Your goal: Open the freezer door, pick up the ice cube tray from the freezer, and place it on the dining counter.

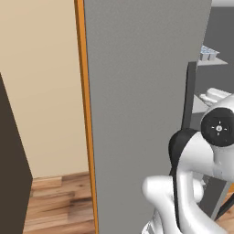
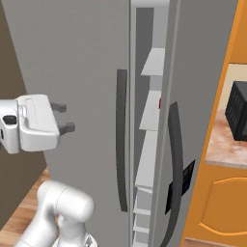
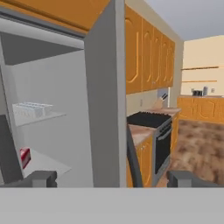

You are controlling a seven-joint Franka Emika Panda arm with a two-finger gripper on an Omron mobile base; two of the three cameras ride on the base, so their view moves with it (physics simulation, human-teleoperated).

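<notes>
Pale blue-white gridded plastic ice cube tray [image 3: 32,109] at nine o'clock looks light, stiff, slippery; its long rim suits the gripper [image 2: 64,117], jaws apart, empty.

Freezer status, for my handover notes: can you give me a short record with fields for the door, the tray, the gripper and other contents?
freezer door: partly open, a gap shows the shelves
ice cube tray: on an upper freezer shelf, untouched
gripper: open, empty, in front of the door, apart from its handle
other contents: small red item on the shelf below the tray
</notes>
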